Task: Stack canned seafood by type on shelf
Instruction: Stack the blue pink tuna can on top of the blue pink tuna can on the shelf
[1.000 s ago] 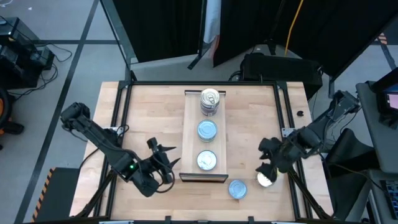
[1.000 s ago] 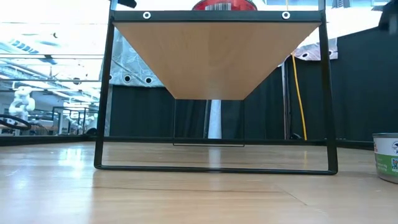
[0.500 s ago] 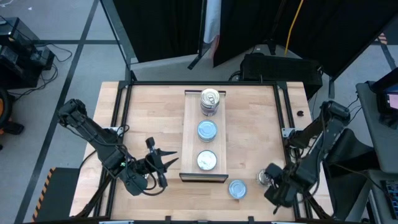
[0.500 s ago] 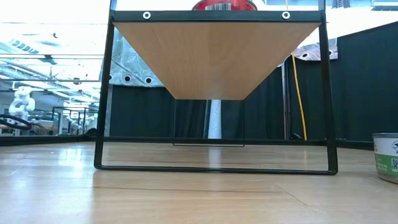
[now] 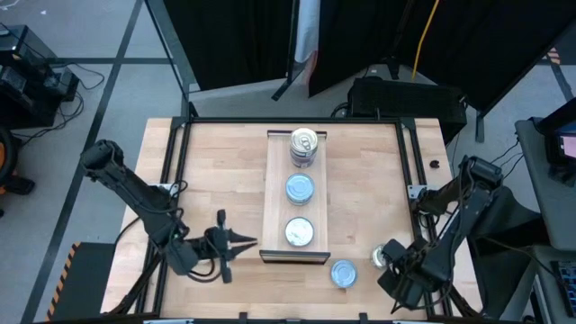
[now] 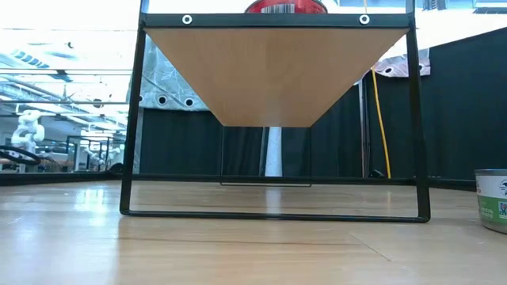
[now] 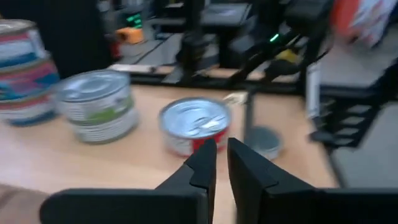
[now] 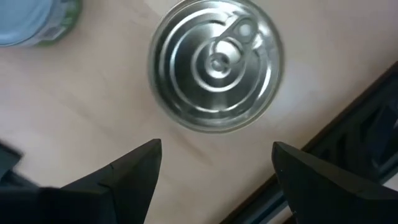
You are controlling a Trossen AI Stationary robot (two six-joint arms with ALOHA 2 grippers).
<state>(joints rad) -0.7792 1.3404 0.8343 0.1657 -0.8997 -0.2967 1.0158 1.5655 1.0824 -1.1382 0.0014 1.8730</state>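
Note:
The shelf lies along the table's middle, seen from below in the low view. On it stand a stack of tins at the far end, a blue-topped stack of two tins and a single pale-topped tin. On the table near the front stand a blue-topped tin and a silver tin with a pull tab. My right gripper hangs open just above the silver tin, pointing down. My left gripper is left of the shelf's near end, shut and empty, pointing at the shelf tins.
A black frame borders the tabletop, and its rail runs close beside the silver tin. In the low view a tin shows at the right edge. Bare wood lies left and right of the shelf.
My right gripper has swung toward the table's near edge and come down over the silver tin, turning as it went, its fingers still wide. My left gripper has shut its spread fingers and tipped toward level, pointing at the shelf's near end.

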